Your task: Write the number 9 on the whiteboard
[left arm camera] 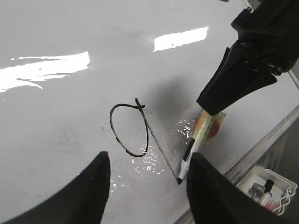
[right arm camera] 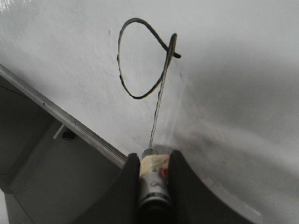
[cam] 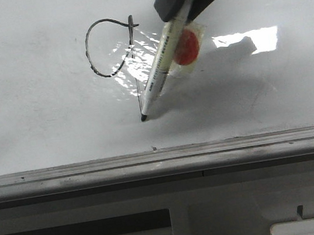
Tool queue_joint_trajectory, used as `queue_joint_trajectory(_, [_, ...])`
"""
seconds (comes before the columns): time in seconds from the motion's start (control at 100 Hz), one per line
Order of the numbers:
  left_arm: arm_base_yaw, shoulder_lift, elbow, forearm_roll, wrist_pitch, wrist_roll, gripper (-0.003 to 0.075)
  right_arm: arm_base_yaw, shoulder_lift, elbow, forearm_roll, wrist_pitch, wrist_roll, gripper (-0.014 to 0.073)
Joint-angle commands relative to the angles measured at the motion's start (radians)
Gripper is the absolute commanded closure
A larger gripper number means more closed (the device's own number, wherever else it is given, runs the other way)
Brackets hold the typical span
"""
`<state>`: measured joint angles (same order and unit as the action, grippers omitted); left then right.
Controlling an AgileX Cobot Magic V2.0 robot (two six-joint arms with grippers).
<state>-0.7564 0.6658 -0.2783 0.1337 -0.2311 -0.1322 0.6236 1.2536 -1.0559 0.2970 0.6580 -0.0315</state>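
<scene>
The number 9 [cam: 113,56] is drawn in thin black line on the whiteboard [cam: 38,111], an open loop left of a long stem. A marker [cam: 159,75] is pinched by the right gripper [cam: 179,8], its tip touching the stem's near end. The left gripper [left arm camera: 147,186] is spread, holding nothing.

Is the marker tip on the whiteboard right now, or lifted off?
Touching. In the front view the marker tip sits on the whiteboard exactly at the lower end of the number 9 stem, no gap visible; the left wrist view agrees.
</scene>
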Motion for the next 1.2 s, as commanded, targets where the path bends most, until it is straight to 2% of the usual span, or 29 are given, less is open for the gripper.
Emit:
queue_joint_trajectory(0.0, [-0.022, 0.032, -0.034, -0.007, -0.095, -0.005, 0.0373, 0.026, -0.052, -0.049, -0.035, -0.087, -0.014, 0.0663])
queue_joint_trajectory(0.13, [-0.068, 0.129, -0.042, 0.091, -0.111, -0.005, 0.0373, 0.086, -0.068, -0.063, -0.03, -0.06, -0.014, 0.0663])
queue_joint_trajectory(0.33, [-0.107, 0.293, -0.064, 0.093, -0.27, -0.005, 0.0373, 0.137, -0.059, -0.063, 0.014, -0.036, -0.013, 0.0663])
queue_joint_trajectory(0.52, [-0.107, 0.411, -0.101, 0.107, -0.313, 0.062, 0.0373, 0.162, -0.059, -0.063, 0.06, -0.04, -0.013, 0.0663])
queue_joint_trajectory(0.68, [-0.107, 0.454, -0.106, 0.143, -0.374, 0.063, 0.0373, 0.164, -0.057, -0.063, 0.084, -0.036, -0.013, 0.0663])
queue_joint_trajectory(0.88, [-0.107, 0.456, -0.106, 0.143, -0.38, 0.063, 0.0377, 0.164, -0.057, -0.063, 0.084, -0.033, -0.013, 0.0663])
queue_joint_trajectory(0.95, [-0.107, 0.456, -0.106, 0.143, -0.38, 0.063, 0.0429, 0.164, -0.057, -0.063, 0.084, -0.033, -0.013, 0.0663])
queue_joint_trajectory(1.12, [-0.107, 0.456, -0.106, 0.143, -0.38, 0.063, 0.0718, 0.164, -0.057, -0.061, 0.084, -0.031, -0.013, 0.0663])
queue_joint_trajectory(1.19, [-0.107, 0.456, -0.106, 0.143, -0.38, 0.063, 0.074, 0.164, -0.057, -0.061, 0.084, -0.031, -0.013, 0.0663])
